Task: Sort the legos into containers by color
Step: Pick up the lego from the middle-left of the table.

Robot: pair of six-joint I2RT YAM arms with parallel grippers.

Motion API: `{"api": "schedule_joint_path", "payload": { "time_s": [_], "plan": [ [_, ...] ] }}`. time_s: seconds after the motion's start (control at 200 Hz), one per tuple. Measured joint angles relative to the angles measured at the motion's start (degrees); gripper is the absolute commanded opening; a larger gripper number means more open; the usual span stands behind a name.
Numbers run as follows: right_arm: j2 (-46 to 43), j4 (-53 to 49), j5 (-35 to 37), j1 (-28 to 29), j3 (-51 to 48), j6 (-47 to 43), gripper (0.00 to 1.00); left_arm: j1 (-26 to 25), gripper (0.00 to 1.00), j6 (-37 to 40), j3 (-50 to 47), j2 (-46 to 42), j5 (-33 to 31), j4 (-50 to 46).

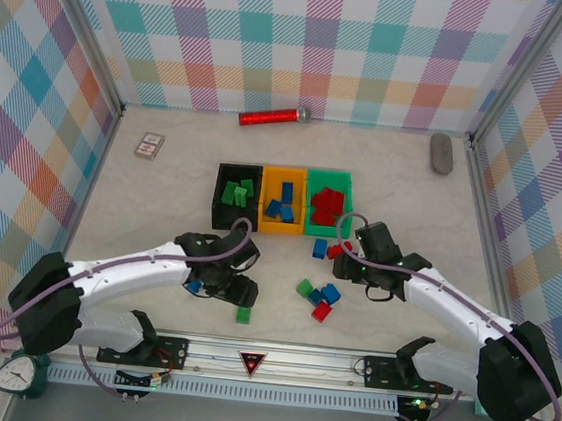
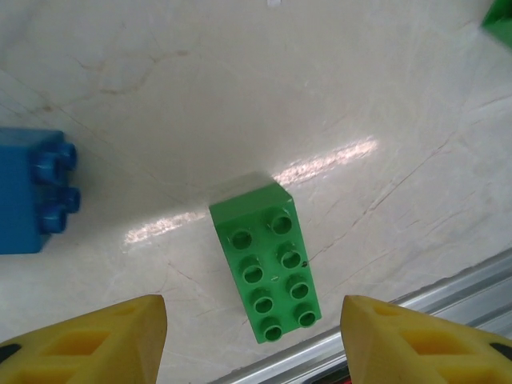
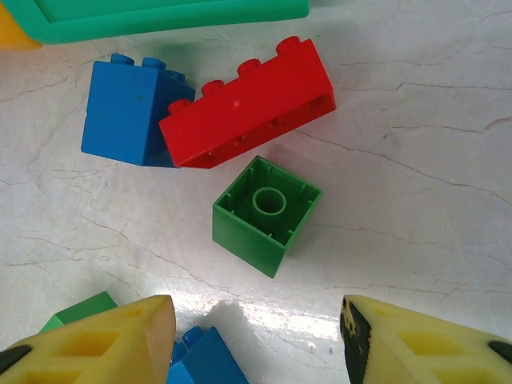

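Three joined containers stand mid-table: a black bin (image 1: 219, 196) with green legos, an orange bin (image 1: 286, 186) with blue ones, and a green bin (image 1: 332, 179) with red ones. My left gripper (image 1: 236, 288) is open above the table. A green eight-stud brick (image 2: 266, 268) lies flat between and just ahead of its yellow fingers (image 2: 104, 340), with a blue brick (image 2: 32, 192) off to the left. My right gripper (image 3: 256, 344) is open over an upturned green brick (image 3: 264, 212). Beyond that lie a red brick (image 3: 248, 104) and a blue brick (image 3: 132, 112), near the green bin's rim (image 3: 160, 16).
More loose legos lie between the arms: green (image 1: 304, 287), blue (image 1: 330, 294), red (image 1: 322, 311). A red glittery cylinder (image 1: 273, 118) lies at the back wall, a small card box (image 1: 149, 144) at the back left and a grey object (image 1: 441, 152) at the back right. A metal rail (image 2: 448, 300) runs along the near edge.
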Motion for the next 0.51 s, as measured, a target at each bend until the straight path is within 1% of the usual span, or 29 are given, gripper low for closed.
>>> {"api": "schedule_joint_path", "payload": {
  "time_s": [0.115, 0.245, 0.37, 0.505],
  "plan": [
    [0.5, 0.2, 0.04, 0.39, 0.0, -0.02, 0.58, -4.0, 0.58, -1.07, 0.87, 4.57, -2.45, -0.94],
    [0.5, 0.22, 0.07, 0.55, 0.0, -0.02, 0.58, -8.13, 0.57, -2.08, 4.52, 9.92, -6.36, -3.02],
    [0.5, 0.22, 0.31, 0.66, -0.02, -0.02, 0.58, -10.05, 0.57, -3.39, 7.06, 14.03, -9.29, -4.04],
    [0.5, 0.37, 0.42, 0.7, -0.24, -0.02, 0.58, -10.71, 0.56, -4.72, 7.17, 16.0, -10.69, -4.5]
  ]
}}
